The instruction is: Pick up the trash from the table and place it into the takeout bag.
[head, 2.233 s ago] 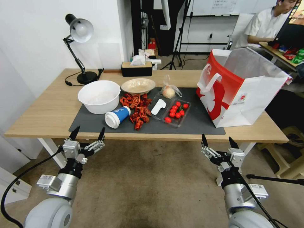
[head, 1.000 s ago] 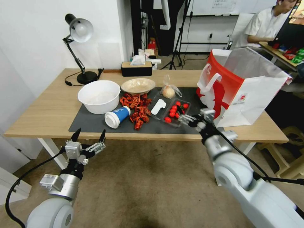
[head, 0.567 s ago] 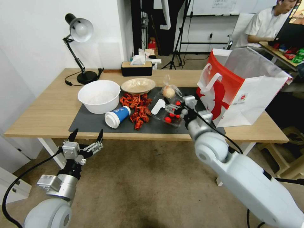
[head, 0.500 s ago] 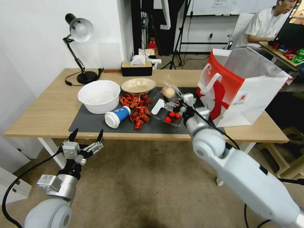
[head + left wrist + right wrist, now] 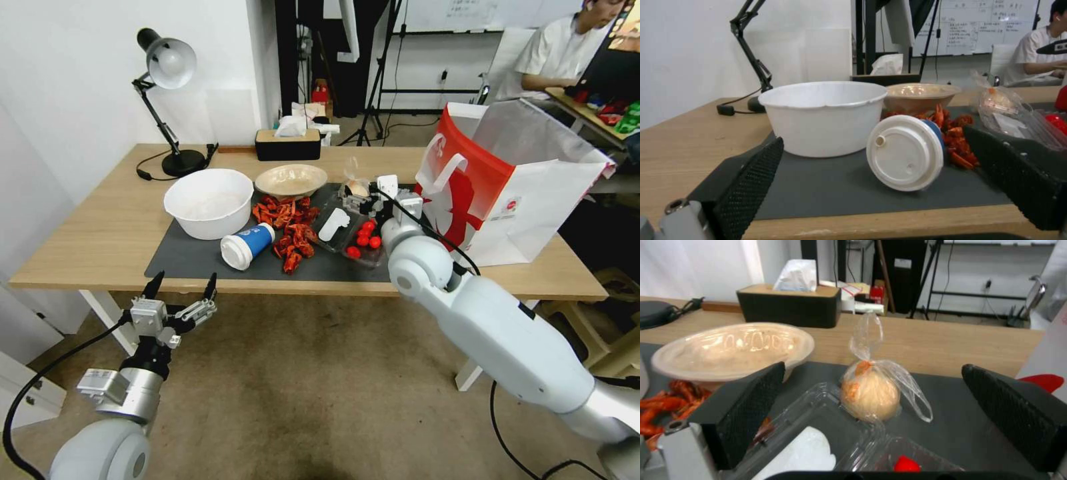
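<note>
My head camera looks down and forward over the whole surface (image 5: 100, 240). My left wrist camera sits low at its near edge; my right faces the clear bag (image 5: 871, 393) closely. Both share the beige bowl (image 5: 920, 95).

Your right arm (image 5: 427, 267) covers the far right corner of the clear tray (image 5: 363, 243) at the head view's centre. The takeout bag (image 5: 1051, 340) is cut off at the right wrist view's right edge, just a strip of its white side and a bit of red print showing.
</note>
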